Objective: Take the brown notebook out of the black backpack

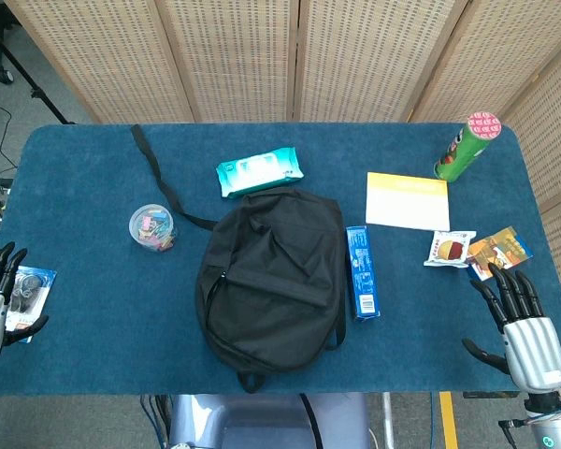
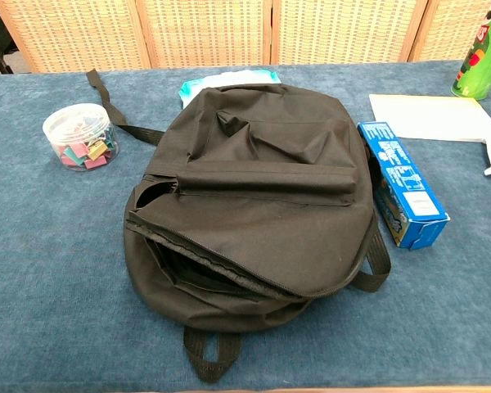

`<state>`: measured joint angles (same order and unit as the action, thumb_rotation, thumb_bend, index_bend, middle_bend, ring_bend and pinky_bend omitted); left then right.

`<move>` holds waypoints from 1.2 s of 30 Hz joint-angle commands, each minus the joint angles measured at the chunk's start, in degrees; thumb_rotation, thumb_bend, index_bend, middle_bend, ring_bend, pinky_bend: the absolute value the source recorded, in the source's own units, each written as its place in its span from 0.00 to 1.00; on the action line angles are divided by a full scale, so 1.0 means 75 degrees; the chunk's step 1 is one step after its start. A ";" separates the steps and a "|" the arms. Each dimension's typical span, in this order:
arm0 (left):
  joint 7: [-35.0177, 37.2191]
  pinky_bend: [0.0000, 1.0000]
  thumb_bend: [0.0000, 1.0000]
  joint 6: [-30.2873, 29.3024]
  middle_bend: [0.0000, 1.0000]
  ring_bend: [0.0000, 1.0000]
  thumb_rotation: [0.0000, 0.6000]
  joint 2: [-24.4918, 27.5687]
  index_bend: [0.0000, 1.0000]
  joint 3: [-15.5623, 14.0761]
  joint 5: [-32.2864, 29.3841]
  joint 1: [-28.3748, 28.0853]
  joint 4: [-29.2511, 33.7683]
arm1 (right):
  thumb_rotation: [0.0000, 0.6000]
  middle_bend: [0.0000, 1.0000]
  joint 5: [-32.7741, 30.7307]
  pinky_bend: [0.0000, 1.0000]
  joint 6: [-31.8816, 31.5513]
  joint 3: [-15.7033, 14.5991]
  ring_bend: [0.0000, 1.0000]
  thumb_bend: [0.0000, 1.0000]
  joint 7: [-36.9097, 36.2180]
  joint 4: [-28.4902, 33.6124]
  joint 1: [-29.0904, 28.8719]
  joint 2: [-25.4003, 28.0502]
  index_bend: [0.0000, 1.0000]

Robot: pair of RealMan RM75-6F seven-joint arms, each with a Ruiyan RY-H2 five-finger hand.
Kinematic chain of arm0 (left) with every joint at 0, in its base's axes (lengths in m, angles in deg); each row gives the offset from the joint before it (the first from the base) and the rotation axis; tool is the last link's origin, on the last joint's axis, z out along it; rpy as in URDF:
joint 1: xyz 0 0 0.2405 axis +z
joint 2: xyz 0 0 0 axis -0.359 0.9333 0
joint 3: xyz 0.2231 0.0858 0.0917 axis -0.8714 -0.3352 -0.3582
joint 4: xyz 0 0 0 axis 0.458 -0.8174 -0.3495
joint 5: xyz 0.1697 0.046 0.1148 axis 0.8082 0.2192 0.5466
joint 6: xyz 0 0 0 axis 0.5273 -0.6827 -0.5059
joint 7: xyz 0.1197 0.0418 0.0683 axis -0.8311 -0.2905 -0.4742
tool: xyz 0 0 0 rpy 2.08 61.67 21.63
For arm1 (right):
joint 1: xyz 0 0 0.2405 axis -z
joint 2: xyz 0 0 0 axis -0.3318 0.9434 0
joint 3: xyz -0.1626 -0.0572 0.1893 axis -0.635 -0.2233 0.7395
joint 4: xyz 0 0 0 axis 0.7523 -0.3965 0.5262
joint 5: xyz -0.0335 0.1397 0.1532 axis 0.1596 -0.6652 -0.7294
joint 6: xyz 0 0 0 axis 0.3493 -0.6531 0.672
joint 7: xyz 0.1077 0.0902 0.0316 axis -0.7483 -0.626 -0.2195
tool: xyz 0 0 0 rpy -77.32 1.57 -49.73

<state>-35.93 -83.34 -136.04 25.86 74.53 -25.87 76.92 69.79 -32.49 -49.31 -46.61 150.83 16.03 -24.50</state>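
The black backpack [image 1: 273, 276] lies flat in the middle of the blue table [image 1: 93, 318], its zipper open along the near side. In the chest view the backpack [image 2: 262, 188] gapes at its lower left, showing only dark lining; no brown notebook is visible. My left hand [image 1: 2, 297] rests at the table's left edge, fingers spread, holding nothing. At the front right corner, my right hand [image 1: 522, 329] is open with fingers apart, well away from the bag. Neither hand appears in the chest view.
A blue box [image 1: 362, 272] lies right beside the bag. A wipes pack [image 1: 259, 171] sits behind it. A tub of clips [image 1: 152, 227] stands to the left, a yellow-topped pad [image 1: 408, 199], snack packets [image 1: 477, 251] and a green can [image 1: 467, 147] to the right. A small packet [image 1: 30, 292] lies by my left hand.
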 commanded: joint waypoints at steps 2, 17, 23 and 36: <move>-0.0057 0.08 0.00 0.0021 0.00 0.00 1.00 0.0001 0.00 -0.0014 -0.0017 0.0007 0.0006 | 1.00 0.00 0.0048 0.00 0.0050 -0.0047 0.00 0.00 0.0042 0.0019 -0.0011 0.0017 0.14; -0.0165 0.08 0.01 -0.0022 0.00 0.00 1.00 -0.0022 0.00 0.0007 -0.0037 0.0026 0.0047 | 1.00 0.00 0.1263 0.00 0.1460 -0.0726 0.00 0.00 -0.0195 0.0696 -0.0883 0.0325 0.14; -0.0089 0.08 0.01 -0.0141 0.00 0.00 1.00 0.0000 0.00 0.0017 0.0056 0.0051 0.0097 | 1.00 0.00 0.1788 0.00 0.2851 -0.0886 0.00 0.00 -0.0736 0.1584 -0.1930 0.0446 0.14; 0.0259 0.08 0.01 -0.0147 0.00 0.00 1.00 0.0090 0.00 0.0093 -0.0057 0.0074 0.0053 | 1.00 0.00 0.0291 0.00 0.6142 0.0192 0.00 0.00 0.1773 0.3209 -0.3626 -0.1547 0.14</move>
<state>-34.08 -84.52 -135.42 26.50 74.18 -25.29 77.37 76.50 9.16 -50.51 -37.83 172.92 -8.23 -31.50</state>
